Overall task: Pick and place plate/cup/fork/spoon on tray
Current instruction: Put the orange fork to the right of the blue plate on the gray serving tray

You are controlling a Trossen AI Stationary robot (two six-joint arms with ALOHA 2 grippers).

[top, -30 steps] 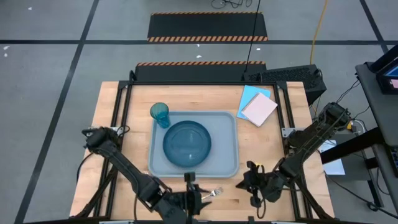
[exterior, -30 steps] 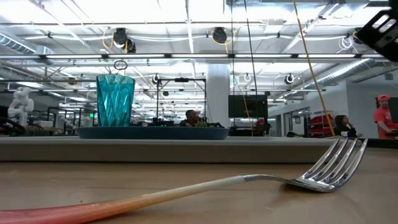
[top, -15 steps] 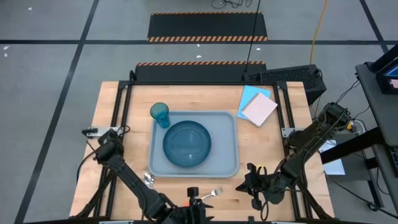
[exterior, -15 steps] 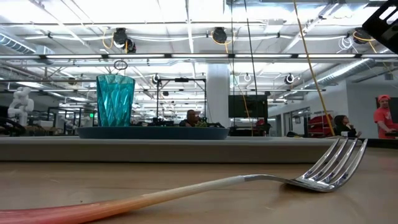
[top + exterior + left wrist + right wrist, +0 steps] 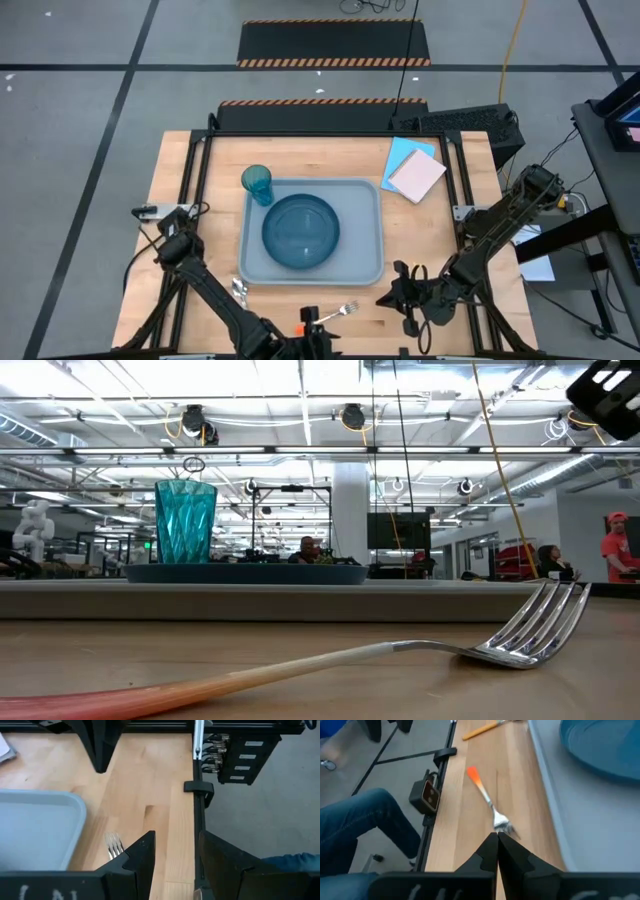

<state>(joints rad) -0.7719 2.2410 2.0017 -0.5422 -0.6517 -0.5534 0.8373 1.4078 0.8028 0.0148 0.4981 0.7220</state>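
On tray [image 5: 372,232]: plate [image 5: 300,230] (unlabelled)

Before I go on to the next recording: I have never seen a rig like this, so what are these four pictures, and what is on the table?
Two dark robot arms work at a wooden table. One picture looks straight down on it, one looks level across the tabletop, and two come from cameras on the arms' wrists.

On the table lies a grey-blue tray with a dark blue plate in it and a teal cup at its far left corner. A fork with an orange handle lies on the wood in front of the tray; a spoon lies by the tray's near left corner.

The left gripper is at the near edge beside the fork, jaws open and empty. The right gripper is near the tray's right front corner, jaws shut, holding nothing.
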